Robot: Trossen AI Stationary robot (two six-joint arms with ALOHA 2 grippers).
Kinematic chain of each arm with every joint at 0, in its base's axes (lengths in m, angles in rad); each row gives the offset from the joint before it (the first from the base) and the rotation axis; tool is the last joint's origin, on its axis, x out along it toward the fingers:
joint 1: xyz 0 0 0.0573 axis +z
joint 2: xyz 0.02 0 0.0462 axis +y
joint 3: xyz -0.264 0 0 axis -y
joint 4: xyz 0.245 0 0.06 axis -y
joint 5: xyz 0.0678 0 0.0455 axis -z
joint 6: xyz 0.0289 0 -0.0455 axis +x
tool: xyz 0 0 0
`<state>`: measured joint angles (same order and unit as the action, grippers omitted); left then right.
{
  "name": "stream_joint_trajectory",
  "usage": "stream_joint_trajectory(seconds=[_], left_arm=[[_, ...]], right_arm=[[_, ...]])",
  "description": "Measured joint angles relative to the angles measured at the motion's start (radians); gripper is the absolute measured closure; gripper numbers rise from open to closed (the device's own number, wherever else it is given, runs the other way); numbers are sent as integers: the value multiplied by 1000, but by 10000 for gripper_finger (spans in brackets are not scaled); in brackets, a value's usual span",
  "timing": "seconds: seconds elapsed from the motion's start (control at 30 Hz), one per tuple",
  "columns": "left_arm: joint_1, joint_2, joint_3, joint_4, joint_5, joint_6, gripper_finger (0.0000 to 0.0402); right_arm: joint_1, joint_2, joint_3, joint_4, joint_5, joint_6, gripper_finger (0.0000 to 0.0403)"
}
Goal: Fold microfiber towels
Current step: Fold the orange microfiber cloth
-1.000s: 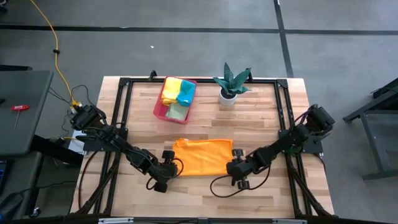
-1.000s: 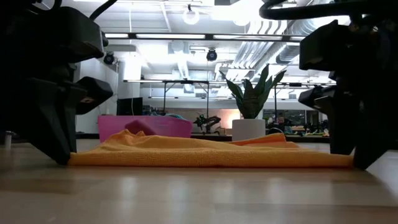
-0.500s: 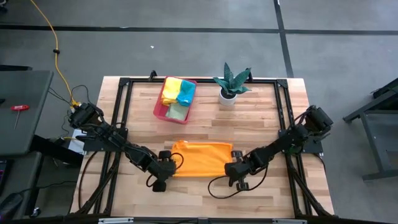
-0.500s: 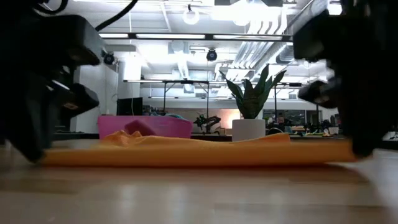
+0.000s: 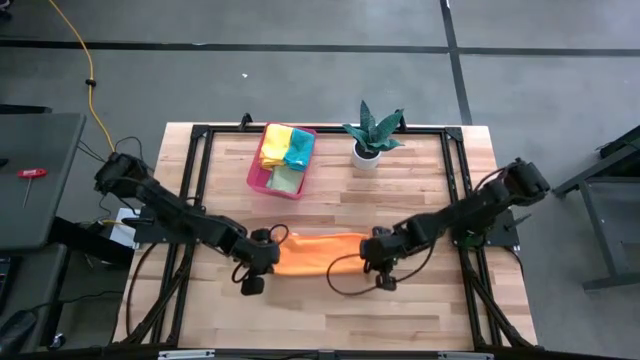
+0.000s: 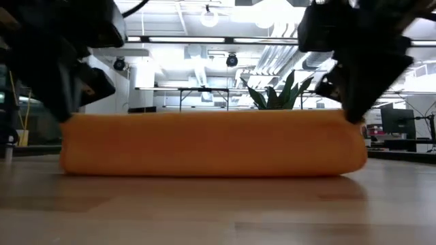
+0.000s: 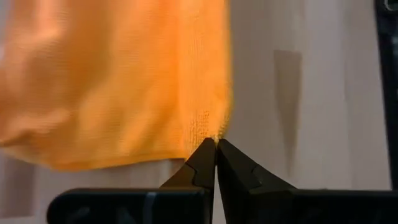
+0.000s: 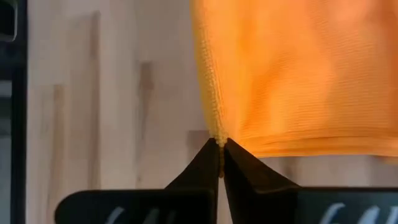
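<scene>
Orange cloth is pinched in both closed grippers: left gripper (image 5: pixel 262 250) and right gripper (image 5: pixel 378 248) each clamp 1 corner of the orange towel (image 5: pixel 318 252), lifted mid-table. Probably mid-fold; next, carry the corners across and lay them flat.

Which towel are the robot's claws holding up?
The orange towel, pinched by the left gripper and right gripper. The other towels sit in the pink tray.
</scene>
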<state>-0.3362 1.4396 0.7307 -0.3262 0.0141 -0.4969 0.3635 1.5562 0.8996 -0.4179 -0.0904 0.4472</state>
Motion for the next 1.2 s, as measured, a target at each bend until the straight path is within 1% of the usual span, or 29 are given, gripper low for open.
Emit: stream_joint_trajectory(seconds=[0.2, 0.33, 0.4, 0.63, 0.77, 0.9, 1.2], left_arm=[[64, 4, 2, -52, -116, 1, 401], [98, 4, 2, -74, -163, -49, 401], [109, 4, 2, -82, -172, -60, 401], [112, 4, 2, -104, -257, -149, 401], [112, 4, 2, -104, -288, -207, 401], [111, 4, 3, -102, -302, -226, 401], [111, 31, 4, -96, -339, -226, 395]], right_arm=[[-83, -32, -1, -9, 32, -9, 402], [-121, -32, -1, -18, 45, -3, 403], [-129, -32, -1, -38, 62, 2, 403], [-134, -32, 0, -130, 131, 80, 403], [-134, -30, 0, -139, 165, 138, 403], [-134, -30, 0, -145, 205, 179, 403], [-134, -30, 0, -155, 233, 183, 403]])
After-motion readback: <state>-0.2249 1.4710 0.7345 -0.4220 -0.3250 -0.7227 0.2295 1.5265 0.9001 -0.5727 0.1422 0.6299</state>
